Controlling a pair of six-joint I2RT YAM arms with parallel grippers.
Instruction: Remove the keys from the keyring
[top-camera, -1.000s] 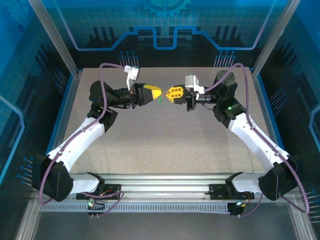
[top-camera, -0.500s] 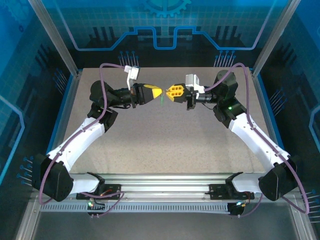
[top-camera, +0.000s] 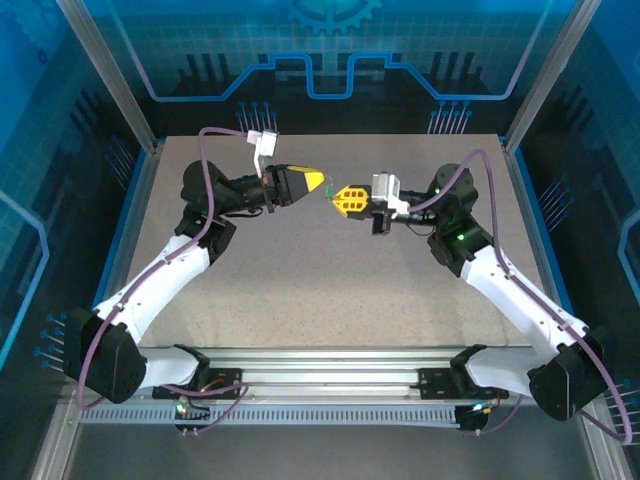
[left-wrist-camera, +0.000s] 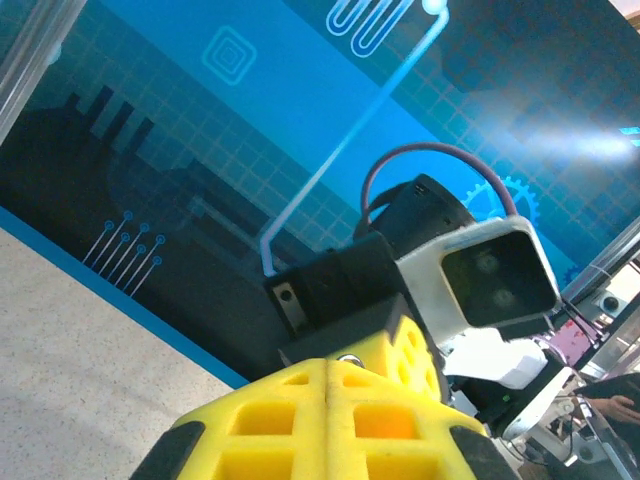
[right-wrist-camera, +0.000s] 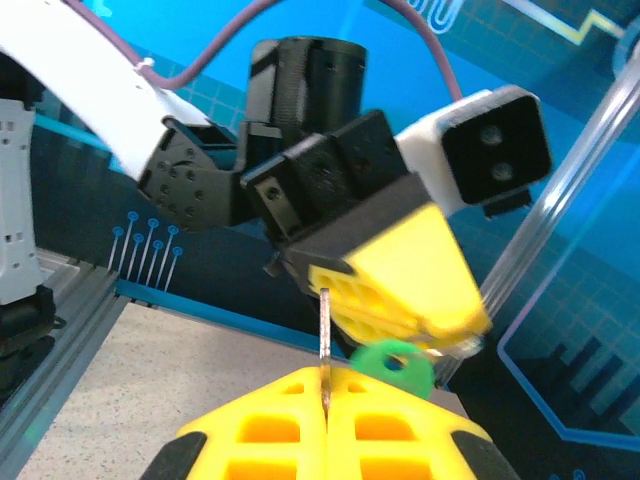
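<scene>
Above the table (top-camera: 300, 290), right gripper (top-camera: 341, 199), clamping a metal strip (right-wrist-camera: 325, 330), has pulled nearward from closed left gripper (top-camera: 318, 181) at green key (right-wrist-camera: 395, 363), likely separating them.

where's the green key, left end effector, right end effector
green key (right-wrist-camera: 396, 364), right wrist view, its round head
left end effector (top-camera: 320, 182), top external view, between fingertips
right end effector (top-camera: 338, 197), top external view, between fingertips

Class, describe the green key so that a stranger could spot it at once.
Over the middle of the speckled table, the left gripper and right gripper face each other. The green key sits between their yellow fingers, the only green thing there.
</scene>
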